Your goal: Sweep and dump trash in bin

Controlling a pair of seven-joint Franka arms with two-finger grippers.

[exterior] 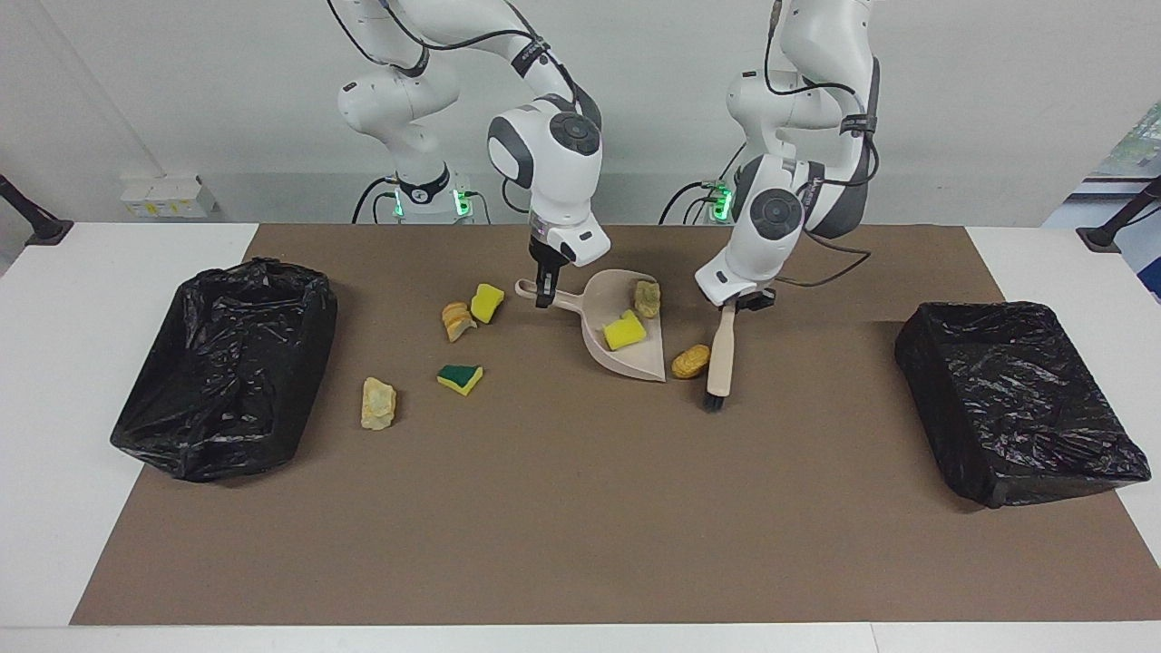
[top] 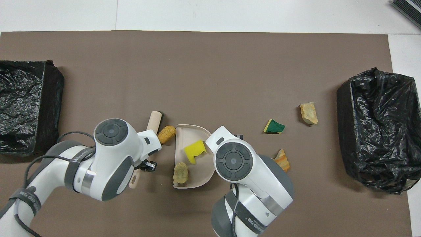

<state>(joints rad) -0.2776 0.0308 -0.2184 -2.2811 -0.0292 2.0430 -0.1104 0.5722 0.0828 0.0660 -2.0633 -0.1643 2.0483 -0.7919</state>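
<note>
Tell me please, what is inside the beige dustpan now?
Two scraps lie in the dustpan: a yellow sponge piece and a tan chunk nearer the robots. In the overhead view the right arm covers the pan's handle end; the facing view shows nothing more there.

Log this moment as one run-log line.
left pincer: shut on brush, at tan chunk by dustpan lip | right pincer: shut on dustpan handle | pan: two scraps | mat: five loose

One camera sits high at the table's 6 o'clock end, facing the robots at 12. The other hangs above the robots, looking steeply down and closer in. Both share the brown mat (exterior: 580, 508) (top: 210, 65) and the two black bins.
</note>
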